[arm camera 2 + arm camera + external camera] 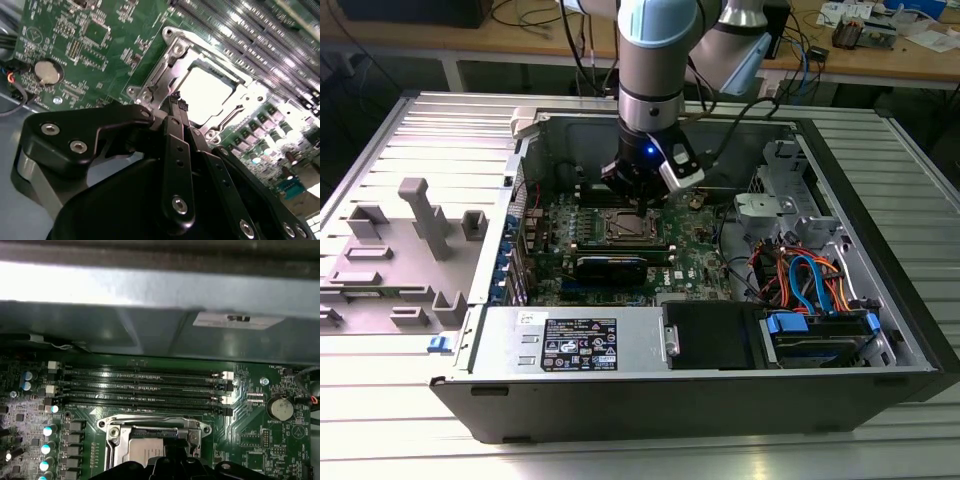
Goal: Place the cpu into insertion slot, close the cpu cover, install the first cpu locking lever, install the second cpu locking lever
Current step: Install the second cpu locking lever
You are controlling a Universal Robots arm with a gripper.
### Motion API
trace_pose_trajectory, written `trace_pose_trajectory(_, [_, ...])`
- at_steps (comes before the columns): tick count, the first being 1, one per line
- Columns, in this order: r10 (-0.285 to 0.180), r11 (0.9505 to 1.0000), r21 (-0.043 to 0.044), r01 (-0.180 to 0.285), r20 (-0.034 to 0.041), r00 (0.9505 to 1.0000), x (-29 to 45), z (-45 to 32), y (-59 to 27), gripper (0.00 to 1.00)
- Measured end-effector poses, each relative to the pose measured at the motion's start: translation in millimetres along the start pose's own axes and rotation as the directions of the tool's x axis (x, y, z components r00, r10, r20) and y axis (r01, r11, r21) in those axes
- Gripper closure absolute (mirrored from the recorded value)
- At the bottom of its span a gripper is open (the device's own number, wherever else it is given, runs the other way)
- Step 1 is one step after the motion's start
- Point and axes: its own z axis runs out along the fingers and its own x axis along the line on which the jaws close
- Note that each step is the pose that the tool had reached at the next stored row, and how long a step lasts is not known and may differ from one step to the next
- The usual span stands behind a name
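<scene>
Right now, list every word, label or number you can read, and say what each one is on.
No text can be quoted.
Black-and-white label on the power supply: print too small to read.
White sticker on the case wall: blurred, unreadable.
White lettering on the motherboard: too small to read.

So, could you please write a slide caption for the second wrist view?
Gripper shut, poised at the edge of the cpu cover, closed over the cpu on the green motherboard.
</scene>
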Motion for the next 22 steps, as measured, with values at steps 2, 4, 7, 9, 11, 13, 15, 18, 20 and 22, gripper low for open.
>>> trace_pose_trajectory(2, [0.0,1.0,0.0,0.0,0.0,1.0,0.2,-0.2,-4.0,0.89])
trace_pose_trajectory(4, [0.0,1.0,0.0,0.0,0.0,1.0,0.5,-0.4,-8.4,0.89])
trace_pose_trajectory(7, [0.0,1.0,0.0,0.0,0.0,1.0,0.7,-0.7,-12.7,0.89])
trace_pose_trajectory(9, [0.0,1.0,0.0001,0.0,0.0,1.0,0.9,-0.8,-14.4,0.89])
trace_pose_trajectory(11, [0.0,1.0,0.0003,0.0,-0.0001,1.0,0.9,-1.2,-15.1,0.89])
trace_pose_trajectory(13, [0.0,1.0,0.0001,0.0,-0.0001,1.0,0.9,-3.1,-15.2,0.89])
trace_pose_trajectory(15, [0.0,1.0,0.0,0.0,0.0,1.0,0.7,-9.2,-15.3,0.89])
trace_pose_trajectory(18, [0.0,1.0,0.0001,0.0,-0.0001,1.0,0.7,-12.8,-15.5,0.89])
trace_pose_trajectory(20, [0.0,1.0,0.0,0.0,0.0001,1.0,0.7,-13.3,-15.6,0.89])
trace_pose_trajectory(22, [0.0,1.0,0.0003,0.0,-0.0001,1.0,0.7,-13.5,-15.9,0.89])
